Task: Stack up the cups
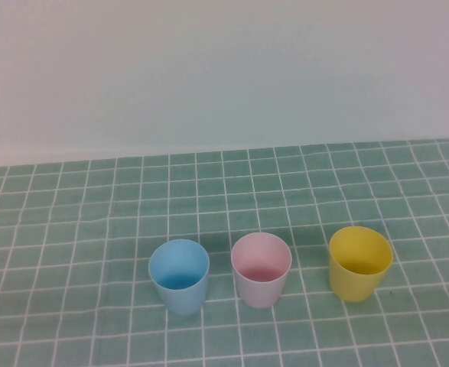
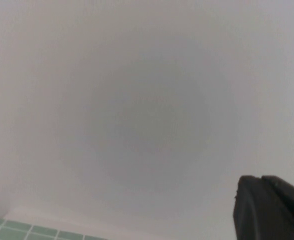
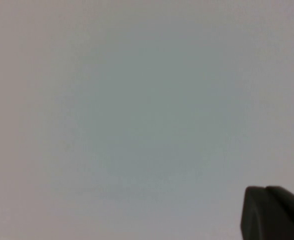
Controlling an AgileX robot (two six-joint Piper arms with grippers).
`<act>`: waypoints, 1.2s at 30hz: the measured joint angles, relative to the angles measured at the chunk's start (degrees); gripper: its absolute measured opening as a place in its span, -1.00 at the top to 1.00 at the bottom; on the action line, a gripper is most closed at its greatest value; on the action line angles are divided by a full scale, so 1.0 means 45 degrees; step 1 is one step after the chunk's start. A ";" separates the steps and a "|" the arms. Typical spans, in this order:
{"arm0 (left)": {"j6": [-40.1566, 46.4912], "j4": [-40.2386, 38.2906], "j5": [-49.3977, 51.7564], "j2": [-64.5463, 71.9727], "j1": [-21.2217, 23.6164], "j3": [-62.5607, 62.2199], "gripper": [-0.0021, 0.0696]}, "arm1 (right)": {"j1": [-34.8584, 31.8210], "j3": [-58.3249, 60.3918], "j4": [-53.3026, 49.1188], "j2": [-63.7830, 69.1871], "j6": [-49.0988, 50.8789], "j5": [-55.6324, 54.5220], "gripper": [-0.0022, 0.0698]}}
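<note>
Blue cup [image 1: 178, 275], pink cup [image 1: 261, 269], yellow cup [image 1: 359, 262] unstacked; left tool [image 2: 272, 207], right tool [image 3: 274, 212] facing wall.

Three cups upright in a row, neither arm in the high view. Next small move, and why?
Probably bring the left claw down toward the light blue tapered plastic cup, the leftmost. It, the pale pink plastic cup and the yellow plastic cup stand apart, unstacked. Both wrist views face the wall, so the right claw is parked away too.

High view overlooks table [image 1: 71, 229]; wrist views face wall [image 2: 136, 100]
</note>
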 joint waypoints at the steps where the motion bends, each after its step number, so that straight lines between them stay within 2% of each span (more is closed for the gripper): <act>1: -0.0546 0.0508 0.0479 0.0203 0.0000 -0.0366 0.94 | 0.0000 -0.0173 0.0000 0.0000 0.0000 0.0484 0.94; 4: -0.1791 0.1816 0.2292 0.1258 0.0000 -0.2005 0.94 | 0.0000 -0.1152 0.0000 0.0000 0.0000 0.2548 0.94; 7: -0.2182 0.1492 0.5423 0.2698 -0.0052 -0.4305 0.94 | 0.0000 -0.2587 0.0000 0.0050 -0.0006 0.4906 0.94; 9: -0.1903 0.1311 0.6524 0.3893 -0.0052 -0.5542 0.94 | 0.0000 -0.3671 0.0075 0.0390 -0.0006 0.6575 0.94; 12: -0.1478 0.1248 0.6513 0.5205 -0.0029 -0.6281 0.94 | 0.0000 -0.5503 0.0548 0.1581 -0.0006 0.9159 0.94; 15: -0.2137 0.0899 0.6221 0.6389 -0.0052 -0.6285 0.94 | 0.0000 -0.7025 0.1022 0.3037 -0.0256 1.1649 0.94; 17: -0.0922 0.0143 0.7196 0.7498 -0.0217 -0.6728 0.94 | 0.0000 -0.7938 0.1573 0.4112 -0.0832 1.2990 0.94; 19: 0.1643 -0.1179 0.8511 0.8615 -0.0561 -0.7442 0.94 | 0.0000 -0.8615 0.2207 0.4996 -0.1676 1.3941 0.94; 21: 0.4132 -0.2848 1.0091 0.9983 -0.0970 -0.8445 0.89 | 0.0000 -0.9135 0.2777 0.5796 -0.2693 1.4497 0.94; 24: 0.5621 -0.4328 1.1780 1.2050 -0.1540 -0.9813 0.70 | 0.0000 -0.9350 0.3306 0.6449 -0.3720 1.4641 0.94; 27: 0.6033 -0.4642 1.2431 1.4170 -0.2384 -1.0963 0.46 | 0.0000 -0.9367 0.3453 0.6718 -0.3826 1.4759 0.94; 30: 0.5797 -0.3874 1.2429 1.5855 -0.3159 -1.1865 0.27 | 0.0000 -0.9367 0.3577 0.6830 -0.3826 1.4888 0.94; 36: 0.5256 -0.3563 1.2407 1.8123 -0.3950 -1.3382 0.06 | 0.0000 -0.9378 0.3676 0.6849 -0.3853 1.5316 0.94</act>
